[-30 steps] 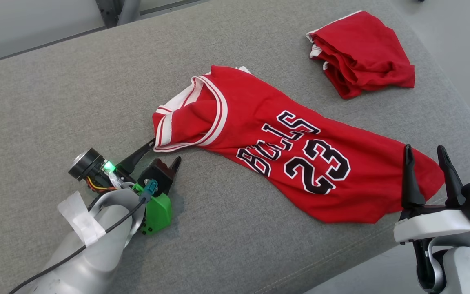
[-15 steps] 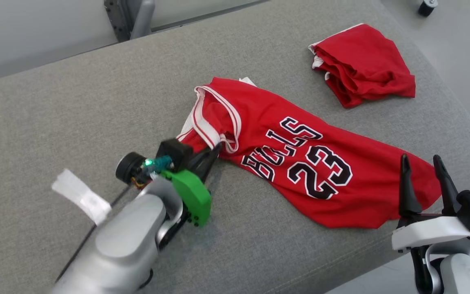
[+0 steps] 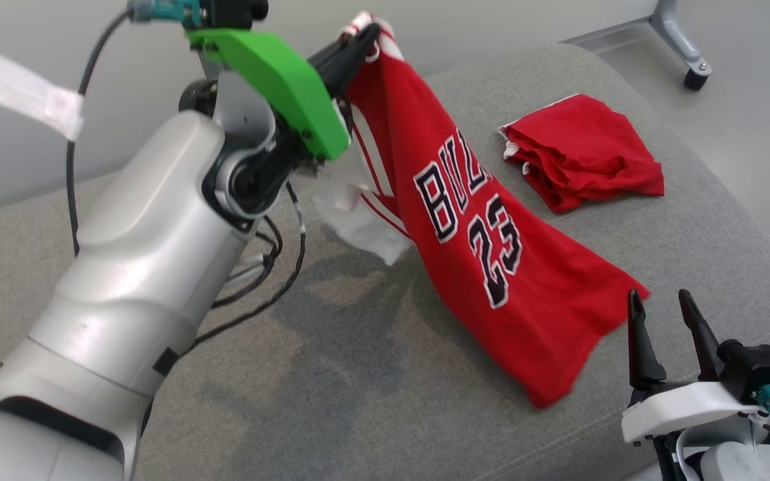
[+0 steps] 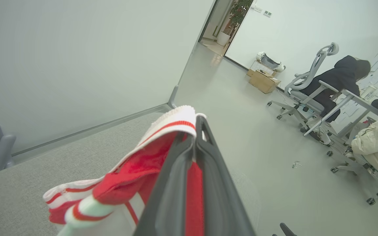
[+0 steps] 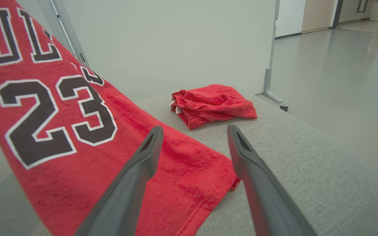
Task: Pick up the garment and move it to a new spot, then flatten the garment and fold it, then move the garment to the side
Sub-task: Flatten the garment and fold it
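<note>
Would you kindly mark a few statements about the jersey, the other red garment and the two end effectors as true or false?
1. The left end effector is shut on the jersey at its striped trim. True.
2. The right end effector grips the jersey's hem. False: its jaws stand open, holding nothing.
3. The jersey lies flat on the grey cushion. False: its upper end hangs lifted and only the lower end rests there.
4. The bundled red garment lies apart from the jersey. True.
</note>
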You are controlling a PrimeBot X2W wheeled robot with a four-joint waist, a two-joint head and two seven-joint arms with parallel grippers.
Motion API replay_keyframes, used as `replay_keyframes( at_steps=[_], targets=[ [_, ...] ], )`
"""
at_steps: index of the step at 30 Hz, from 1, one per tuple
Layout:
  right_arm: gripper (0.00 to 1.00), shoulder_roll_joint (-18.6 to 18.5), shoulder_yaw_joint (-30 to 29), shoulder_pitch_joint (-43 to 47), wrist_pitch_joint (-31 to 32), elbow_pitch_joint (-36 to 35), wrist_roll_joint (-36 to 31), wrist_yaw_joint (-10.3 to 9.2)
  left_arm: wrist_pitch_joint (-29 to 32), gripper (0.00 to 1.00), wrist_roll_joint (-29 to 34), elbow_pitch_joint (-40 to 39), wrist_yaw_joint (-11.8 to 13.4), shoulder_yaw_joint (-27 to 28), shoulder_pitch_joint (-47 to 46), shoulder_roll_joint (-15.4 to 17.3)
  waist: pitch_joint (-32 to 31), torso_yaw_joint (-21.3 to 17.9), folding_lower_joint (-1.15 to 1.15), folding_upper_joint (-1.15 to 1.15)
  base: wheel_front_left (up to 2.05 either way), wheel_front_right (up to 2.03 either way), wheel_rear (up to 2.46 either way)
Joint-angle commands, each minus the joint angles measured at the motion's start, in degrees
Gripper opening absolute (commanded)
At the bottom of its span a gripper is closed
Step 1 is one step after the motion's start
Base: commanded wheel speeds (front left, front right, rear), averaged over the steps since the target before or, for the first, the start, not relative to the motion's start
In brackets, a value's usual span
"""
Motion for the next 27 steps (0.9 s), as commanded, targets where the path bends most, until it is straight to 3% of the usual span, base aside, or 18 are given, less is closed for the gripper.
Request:
replay_keyframes(
  at_steps=[1,10,16,22,27],
  targets=[
    [1.00,-0.1,0.2,0.8,-0.1,0.2,0.4,-0.04,0.6,0.00,0.5,0.2,1.0,0.6,-3.3,-0.3,-2.1,-1.0,0.00,0.00,0.00,0.00,0.00],
    [1.00,-0.1,0.1,1.8,-0.1,0.6,0.2,-0.04,4.1,0.00,0.0,-0.1,7.6,3.2,-14.4,-2.2,-4.5,-1.5,0.00,0.00,0.00,0.00,0.00],
    [1.00,-0.1,0.2,2.0,-0.1,0.8,0.3,-0.04,3.2,0.00,0.5,-1.7,11.5,4.8,-18.2,-3.1,-5.4,-1.0,0.00,0.00,0.00,0.00,0.00],
    [1.00,-0.1,0.9,1.8,-0.1,0.9,0.6,-0.04,2.4,0.00,-0.6,-0.4,14.0,5.9,-18.5,-4.3,-5.6,-0.8,0.00,0.00,0.00,0.00,0.00],
    [1.00,-0.1,1.7,2.0,-0.1,0.6,1.2,-0.04,1.3,0.00,-1.3,7.4,16.8,6.5,-14.5,-4.2,-5.4,-1.2,0.00,0.00,0.00,0.00,0.00]
  ],
)
